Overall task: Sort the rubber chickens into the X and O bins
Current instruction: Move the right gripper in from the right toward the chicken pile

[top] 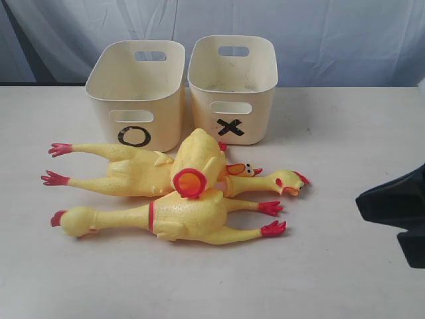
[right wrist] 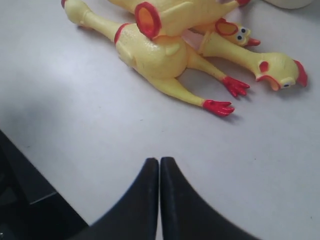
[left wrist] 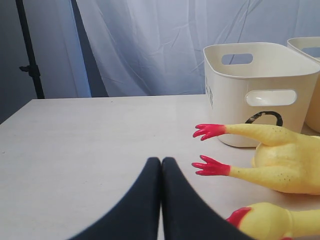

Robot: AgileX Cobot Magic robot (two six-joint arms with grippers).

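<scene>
The lower two thirds of the exterior frame are being filled by a pale, off-white desk [top: 345, 279]. Its matte top is being lit evenly, and only soft shadows are being cast on it. The upper band of the frame is being covered by a bluish-white curtain [top: 332, 40] hung in loose folds, with a darker strip being shown at the upper left. In the left wrist view, a thin black stand [left wrist: 30, 65] is being seen upright beyond the desk's far edge.

A black O marks the front of the left bin [top: 136, 93]; a black X marks the right bin [top: 232, 83].
</scene>
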